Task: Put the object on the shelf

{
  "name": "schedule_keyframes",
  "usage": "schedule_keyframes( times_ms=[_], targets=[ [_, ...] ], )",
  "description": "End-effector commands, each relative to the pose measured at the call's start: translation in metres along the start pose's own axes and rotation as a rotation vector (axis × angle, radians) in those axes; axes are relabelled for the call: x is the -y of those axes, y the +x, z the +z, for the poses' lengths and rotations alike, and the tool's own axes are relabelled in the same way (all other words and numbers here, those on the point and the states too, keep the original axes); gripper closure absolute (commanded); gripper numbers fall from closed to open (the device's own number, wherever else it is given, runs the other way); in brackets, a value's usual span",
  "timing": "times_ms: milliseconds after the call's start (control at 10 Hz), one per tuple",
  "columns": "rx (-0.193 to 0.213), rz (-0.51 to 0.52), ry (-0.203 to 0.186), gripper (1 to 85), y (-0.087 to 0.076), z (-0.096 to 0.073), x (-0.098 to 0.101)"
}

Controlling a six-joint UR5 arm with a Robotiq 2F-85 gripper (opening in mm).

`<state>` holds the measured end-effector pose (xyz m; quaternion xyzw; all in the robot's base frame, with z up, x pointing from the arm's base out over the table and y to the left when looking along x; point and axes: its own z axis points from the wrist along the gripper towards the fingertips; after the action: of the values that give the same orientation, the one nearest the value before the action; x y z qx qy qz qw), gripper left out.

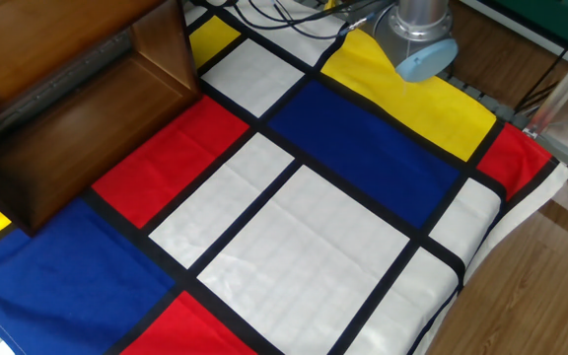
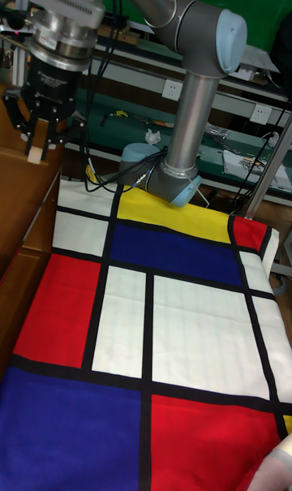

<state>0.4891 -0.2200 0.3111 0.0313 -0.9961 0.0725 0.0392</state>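
In the tall fixed view my gripper hangs at the upper left, above the top board of the dark brown shelf. Its fingers are shut on the object, a tiny pale tan cube that pokes out below the fingertips, a little above the board. In the fixed view the shelf fills the upper left corner. Its open compartment faces the cloth. Neither the gripper nor the object appears in that view.
A cloth of red, blue, yellow and white blocks with black lines covers the table. The arm's base stands at the far edge with cables beside it. The table's right edge drops to a wooden floor.
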Motion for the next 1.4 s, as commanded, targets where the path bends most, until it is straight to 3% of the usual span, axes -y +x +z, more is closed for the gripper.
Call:
schedule_keyframes(
  times_ms=[0,200,400,1300],
  targets=[
    [0.045,-0.019,-0.036,84.7,-0.014,0.013,0.003],
    [0.074,-0.017,-0.053,84.7,-0.023,0.015,-0.001],
    [0.094,-0.033,-0.032,84.7,-0.031,0.020,0.005],
    [0.095,-0.034,-0.043,84.7,-0.037,0.031,0.003]
  ],
)
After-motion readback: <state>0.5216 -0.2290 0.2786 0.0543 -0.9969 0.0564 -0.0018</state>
